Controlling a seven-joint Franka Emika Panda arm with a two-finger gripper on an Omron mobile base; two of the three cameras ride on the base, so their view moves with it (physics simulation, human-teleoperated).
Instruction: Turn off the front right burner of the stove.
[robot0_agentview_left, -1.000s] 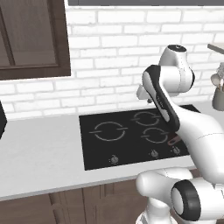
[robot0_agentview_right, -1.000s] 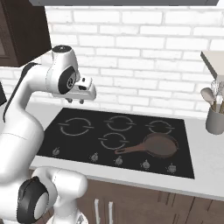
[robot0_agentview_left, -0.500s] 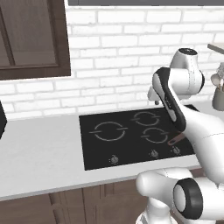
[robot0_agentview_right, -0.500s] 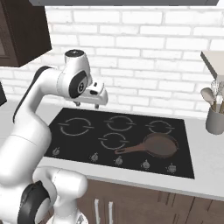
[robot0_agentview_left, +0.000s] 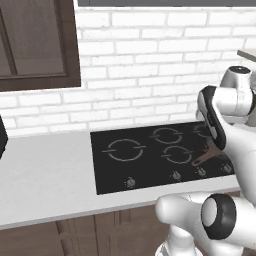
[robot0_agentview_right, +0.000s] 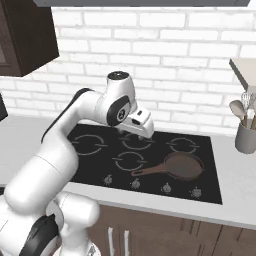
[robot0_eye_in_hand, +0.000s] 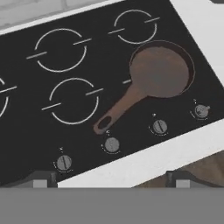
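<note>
Since half a second ago the arm has swung further to the right: in the right base view its wrist has gone from above the left rings to above the middle of the stove (robot0_agentview_right: 145, 157), and in the left base view the upper arm now stands at the right edge of the picture. The stove, pan and knobs lie as they did.

The arm rises from the base, bends at a high elbow and reaches forward, with the hand tipped down over the back middle rings. The tool (robot0_agentview_right: 145, 134) hangs above the glass, apart from it and touching nothing. In the hand view only its two dark tips (robot0_eye_in_hand: 41, 178) show at the bottom edge, set wide apart, so it looks open and empty.

A brown pan (robot0_eye_in_hand: 159, 72) sits on the front right burner (robot0_eye_in_hand: 190, 72), covering most of it, its handle pointing toward the front knobs. The knobs (robot0_eye_in_hand: 159, 127) run in a row along the stove's front edge. A grey utensil pot (robot0_agentview_right: 246, 137) stands on the surface (robot0_agentview_left: 45, 175) right of the stove.
</note>
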